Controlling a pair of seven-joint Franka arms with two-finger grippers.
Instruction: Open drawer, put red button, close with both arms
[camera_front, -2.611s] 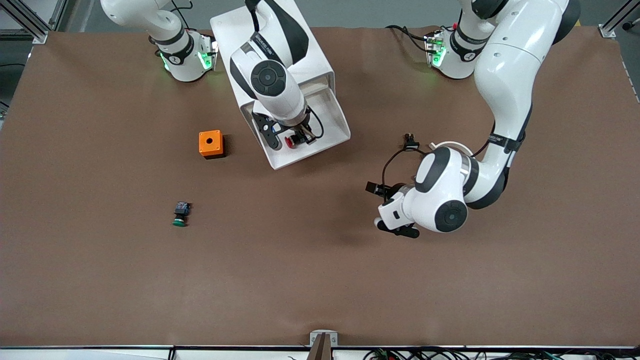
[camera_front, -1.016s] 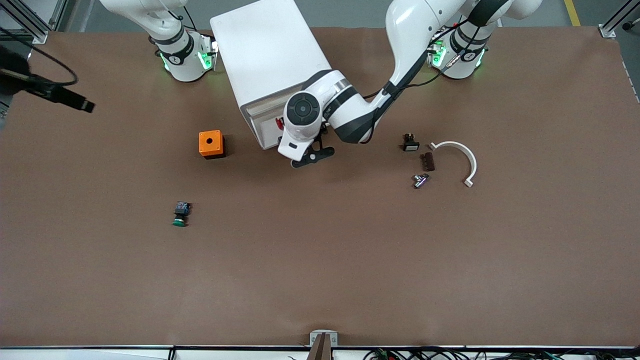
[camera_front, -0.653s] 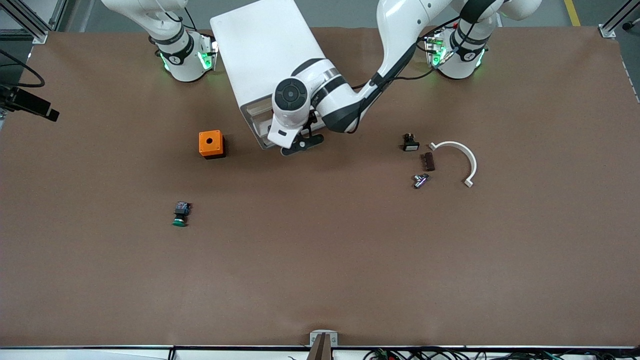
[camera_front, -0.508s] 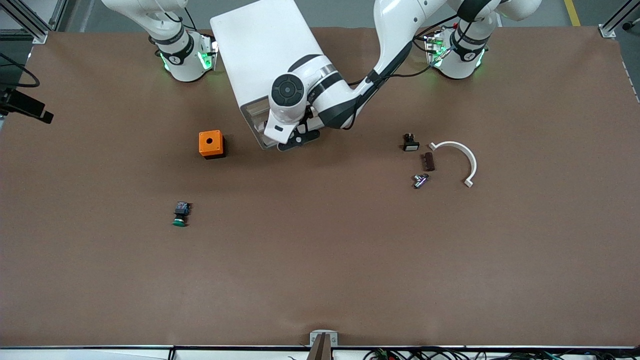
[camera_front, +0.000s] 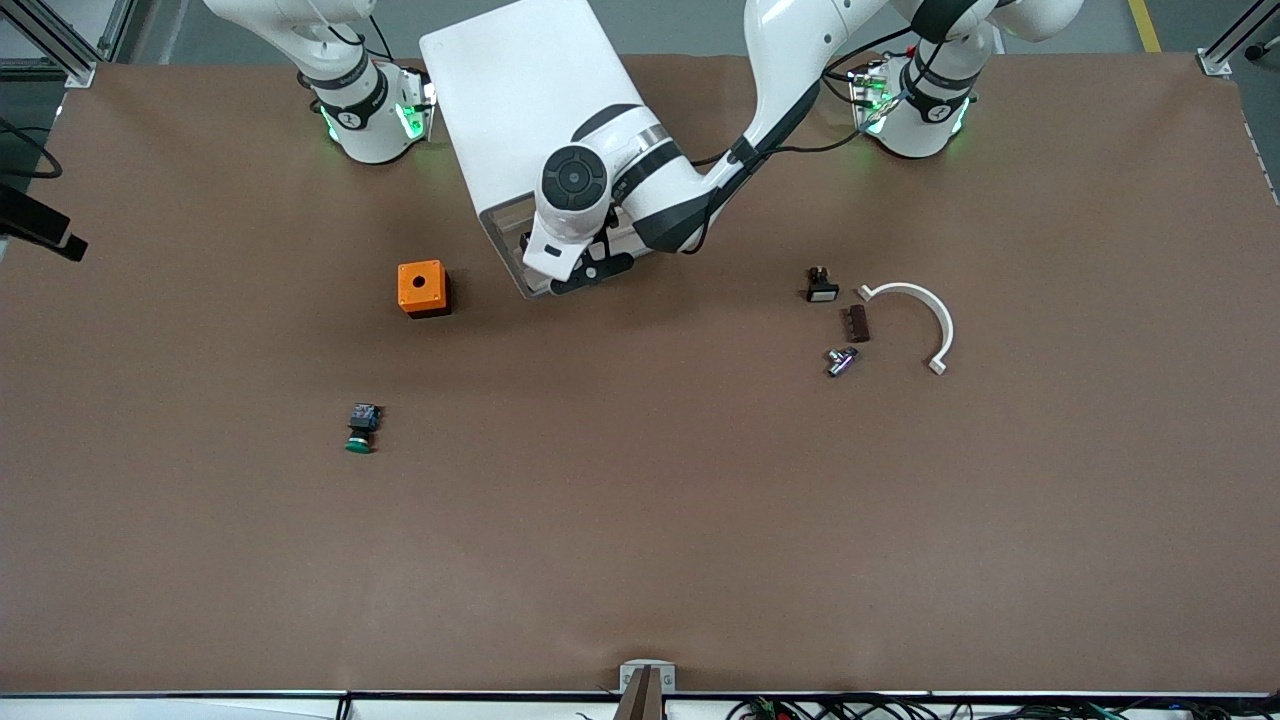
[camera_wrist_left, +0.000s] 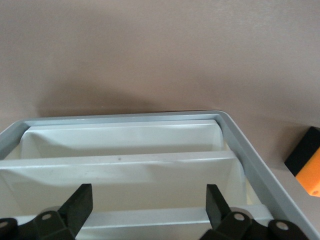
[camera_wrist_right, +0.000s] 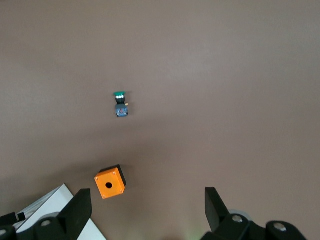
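At the drawer front I hold the left gripper, fingers spread and empty, the cabinet at its 11 o'clock; the red button is hidden, presumably inside; the right gripper, spread, waits above the table.

- Even overhead light fell on the brown table, brightest at lower centre, with no hard glare.
- A soft shadow pooled beside the white drawer unit in the left wrist view.
- Green lamps glowed at the upper edge.
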